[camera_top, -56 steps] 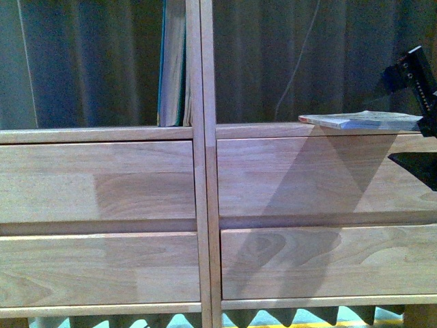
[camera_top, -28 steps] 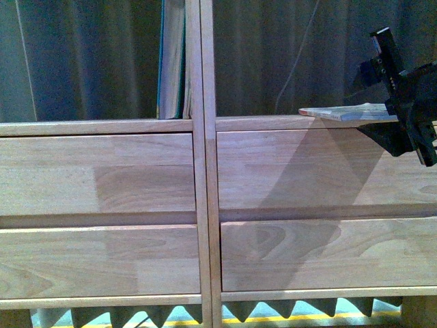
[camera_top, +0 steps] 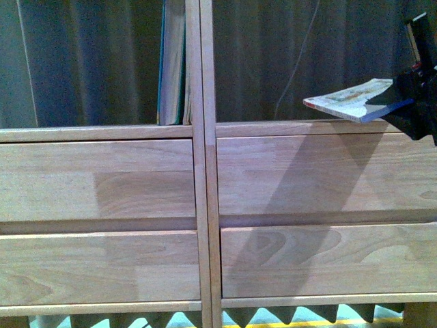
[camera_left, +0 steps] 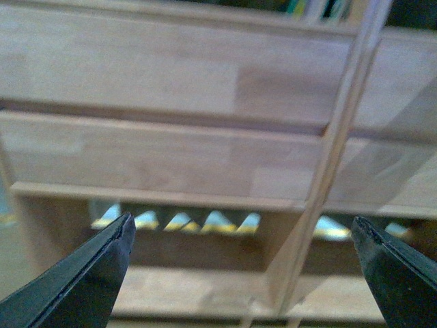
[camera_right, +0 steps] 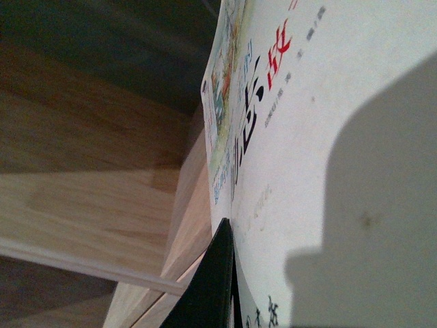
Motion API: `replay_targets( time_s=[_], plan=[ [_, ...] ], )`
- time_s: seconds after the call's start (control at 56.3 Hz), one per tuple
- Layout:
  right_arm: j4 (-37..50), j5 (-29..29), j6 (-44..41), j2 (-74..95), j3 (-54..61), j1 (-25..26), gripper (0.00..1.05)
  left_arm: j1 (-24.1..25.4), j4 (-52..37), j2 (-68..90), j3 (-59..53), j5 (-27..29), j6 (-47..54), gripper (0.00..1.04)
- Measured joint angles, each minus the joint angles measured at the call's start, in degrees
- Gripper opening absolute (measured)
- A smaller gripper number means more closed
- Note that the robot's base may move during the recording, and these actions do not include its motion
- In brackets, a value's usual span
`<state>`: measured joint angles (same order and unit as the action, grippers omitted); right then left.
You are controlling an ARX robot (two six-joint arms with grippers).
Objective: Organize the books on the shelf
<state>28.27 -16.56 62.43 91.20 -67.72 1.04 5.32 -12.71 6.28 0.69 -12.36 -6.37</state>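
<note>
Before the light-wood shelf [camera_top: 205, 178], right fingers [camera_top: 420, 113] clamp the pale book [camera_top: 345, 101] at its edge; left fingers [camera_left: 89, 273] gape empty.

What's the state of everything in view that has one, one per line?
pale book: held in the right gripper, tilted, clear of the shelf ledge.
teal books: upright against the centre divider.
drawers: shut.
left gripper: open, empty.
right gripper: shut on the pale book.

Dim, bluish light; soft focus throughout.
Front view is grainy, and a broad diagonal shadow falls across the shelf [camera_top: 307, 184]. Left wrist view is blurred all over. In the right wrist view, a dark shadow covers part of the pale book [camera_right: 341, 137].
</note>
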Motion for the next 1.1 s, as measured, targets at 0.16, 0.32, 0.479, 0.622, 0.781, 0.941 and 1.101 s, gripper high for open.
replay_targets(
  time_s=[0.16, 0.32, 0.479, 0.622, 0.781, 0.941, 1.101],
  plan=[
    [0.22, -4.33, -2.78, -6.08, 0.00, -1.49, 0.07, 9.29, -24.17, 22.60, 5.57, -12.96, -8.70, 0.98],
    [-0.17, -6.97, -5.86, -10.16, 0.00, -3.13, 0.07, 10.95, -34.18, 39.76, 15.80, -18.86, -13.84, 0.98],
    [-0.81, -8.26, -9.73, -11.04, 0.00, -4.68, 0.07, 8.83, -35.67, 50.80, 25.97, -23.06, -18.91, 0.98],
    [-0.83, -8.70, -11.80, -10.78, -0.04, -5.86, 0.07, 4.07, -34.93, 59.47, 37.11, -24.17, -22.97, 0.98],
    [0.46, -10.38, -13.49, -10.08, -0.44, -7.23, 0.07, -2.49, -31.50, 68.74, 48.92, -22.43, -24.72, 0.98],
    [2.71, -13.77, -13.81, -9.81, -0.44, -9.31, 0.07, -8.79, -33.31, 77.46, 57.79, -21.57, -29.83, 0.98],
    [3.54, -16.92, -13.81, -9.84, -0.44, -11.74, 0.07, -13.22, -44.59, 81.35, 59.65, -23.93, -39.47, 0.98]
  ],
)
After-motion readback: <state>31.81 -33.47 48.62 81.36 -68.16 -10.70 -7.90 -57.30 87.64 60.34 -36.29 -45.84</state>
